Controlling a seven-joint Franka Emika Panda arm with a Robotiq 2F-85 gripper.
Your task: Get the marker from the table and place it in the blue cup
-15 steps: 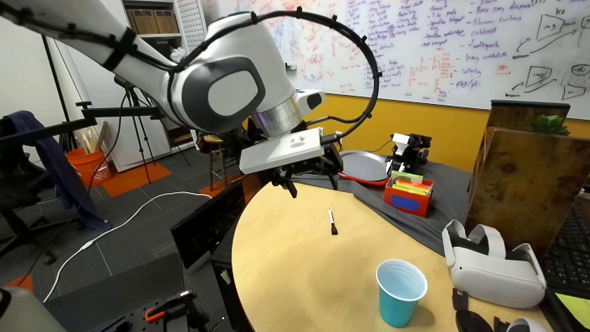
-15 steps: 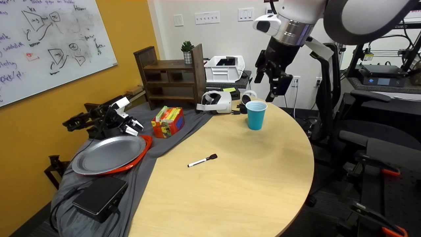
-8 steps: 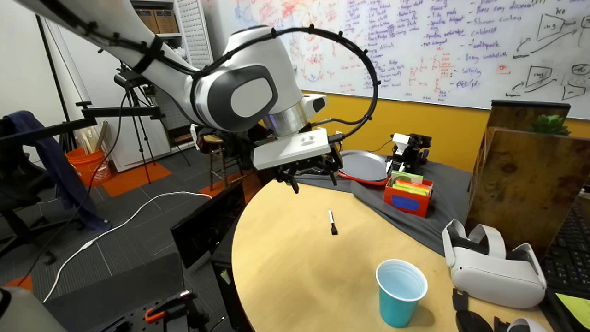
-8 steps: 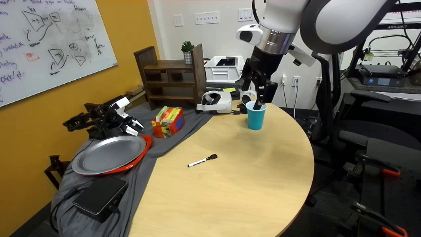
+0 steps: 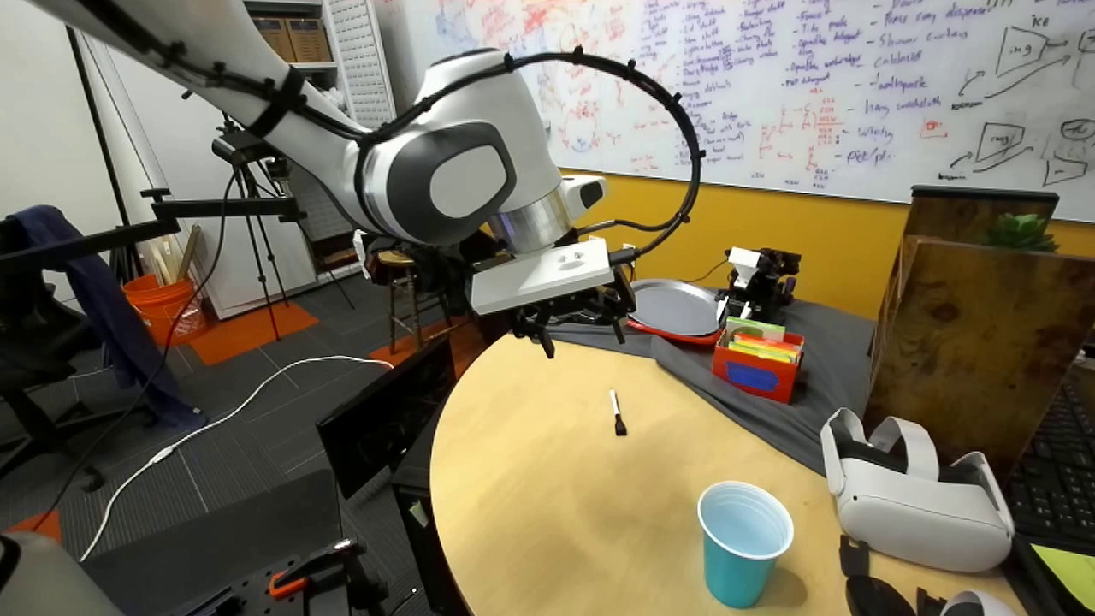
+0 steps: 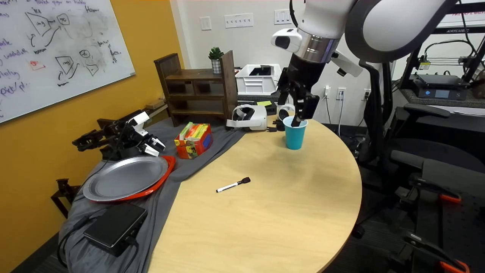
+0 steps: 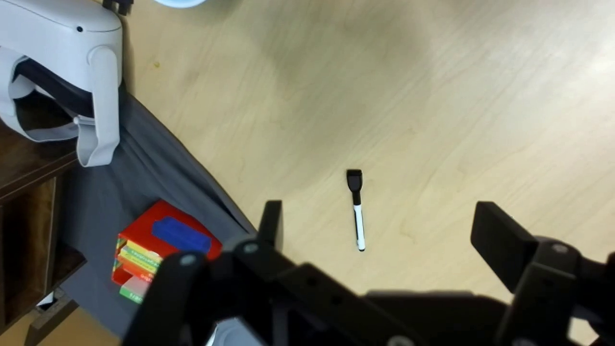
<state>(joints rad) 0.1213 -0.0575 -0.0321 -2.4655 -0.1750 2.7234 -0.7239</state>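
Whiteboard [image 5: 727, 94] behind, round wooden table [image 5: 530, 496] below: dry-erase marker [image 7: 358, 210] lies in from the edge draped with grey cloth [image 7: 158, 166], empty gripper [image 7: 377, 218] spread wide above. An off-centre descent could knock the marker rolling!

On my feed I read "ANYCUBIC" on a black bar [image 6: 473, 30] in an exterior view. On the whiteboard [image 5: 753, 94] I make out handwritten "toothpaste" and "Shower"; most other lines are too blurred for me.
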